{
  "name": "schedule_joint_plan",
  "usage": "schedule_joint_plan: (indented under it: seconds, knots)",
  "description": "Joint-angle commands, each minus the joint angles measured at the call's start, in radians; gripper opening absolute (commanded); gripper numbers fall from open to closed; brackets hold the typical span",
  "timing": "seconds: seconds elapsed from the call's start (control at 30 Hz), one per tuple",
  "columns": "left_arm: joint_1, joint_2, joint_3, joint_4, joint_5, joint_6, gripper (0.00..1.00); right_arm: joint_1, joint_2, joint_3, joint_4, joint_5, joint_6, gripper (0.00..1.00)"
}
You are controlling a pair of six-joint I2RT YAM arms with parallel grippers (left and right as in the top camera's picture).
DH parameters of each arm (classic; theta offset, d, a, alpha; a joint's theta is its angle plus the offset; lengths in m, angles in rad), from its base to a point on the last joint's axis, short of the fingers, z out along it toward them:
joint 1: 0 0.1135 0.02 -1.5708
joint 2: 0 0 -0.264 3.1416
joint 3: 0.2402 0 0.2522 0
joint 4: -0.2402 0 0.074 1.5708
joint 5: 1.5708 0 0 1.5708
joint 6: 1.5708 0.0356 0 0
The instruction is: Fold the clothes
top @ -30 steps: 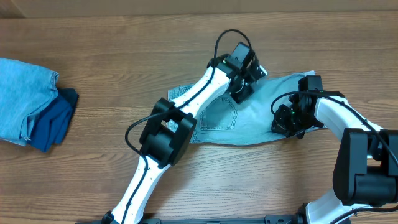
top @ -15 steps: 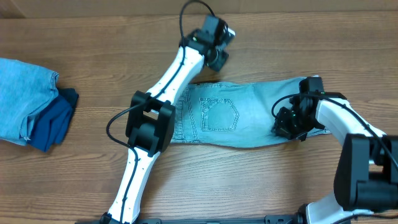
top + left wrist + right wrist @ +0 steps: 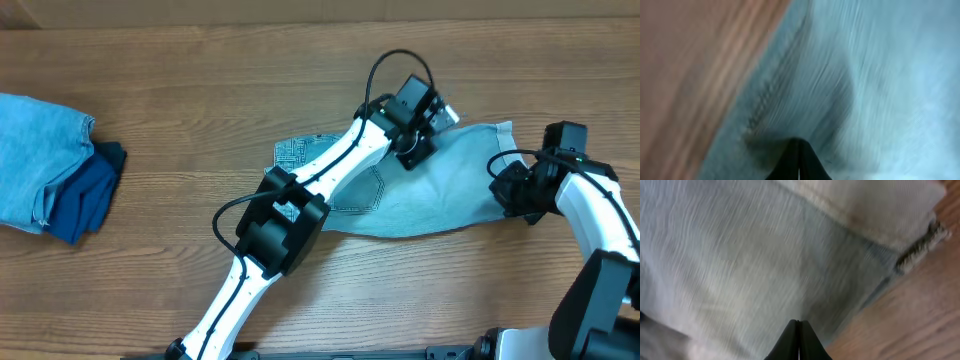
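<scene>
The pale light-blue denim shorts (image 3: pixel 450 190) lie on the wooden table (image 3: pixel 200 90) right of centre, with the left part lying flat. My left gripper (image 3: pixel 412 150) is over their upper middle. In the left wrist view the fingers (image 3: pixel 799 150) are shut and empty over the denim (image 3: pixel 865 75) beside a stitched seam. My right gripper (image 3: pixel 512 190) is at the shorts' right end. In the right wrist view its fingers (image 3: pixel 799 330) are shut and empty over the cloth (image 3: pixel 740 255) near the hemmed edge.
A folded light-blue garment (image 3: pixel 35 160) lies on a dark navy garment (image 3: pixel 88 195) at the table's left edge. Bare wood shows in the left wrist view (image 3: pixel 690 60) and the right wrist view (image 3: pixel 915 325).
My left gripper came from the far side of the table back over the shorts. My right gripper moved right.
</scene>
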Motion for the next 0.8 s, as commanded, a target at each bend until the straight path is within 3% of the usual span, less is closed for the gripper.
schedule_joint_plan:
  seconds: [0.0, 0.2, 0.27, 0.47, 0.5, 0.6, 0.77]
  knots:
    - [0.013, -0.013, -0.04, 0.016, -0.024, 0.015, 0.04, 0.001, 0.05, 0.01, 0.056, 0.013, 0.012, 0.04]
    - [0.021, -0.013, -0.064, 0.017, -0.095, 0.014, 0.05, -0.021, 0.175, 0.001, 0.097, 0.124, 0.029, 0.04]
    - [0.037, -0.013, -0.064, 0.01, -0.111, 0.013, 0.05, -0.085, 0.172, 0.01, -0.019, 0.263, 0.154, 0.04]
    - [0.074, -0.013, -0.064, -0.017, -0.111, 0.006, 0.04, -0.138, 0.142, 0.018, -0.042, 0.246, 0.157, 0.04]
    - [0.077, -0.013, -0.064, -0.013, -0.112, 0.007, 0.04, -0.138, 0.132, 0.028, -0.03, 0.229, 0.131, 0.04]
    - [0.084, -0.048, 0.02, -0.072, -0.113, 0.005, 0.08, -0.138, 0.004, 0.133, 0.056, -0.083, -0.161, 0.05]
    - [0.087, -0.186, 0.148, -0.306, -0.168, -0.139, 0.28, -0.131, -0.059, 0.197, 0.087, -0.277, -0.216, 0.04]
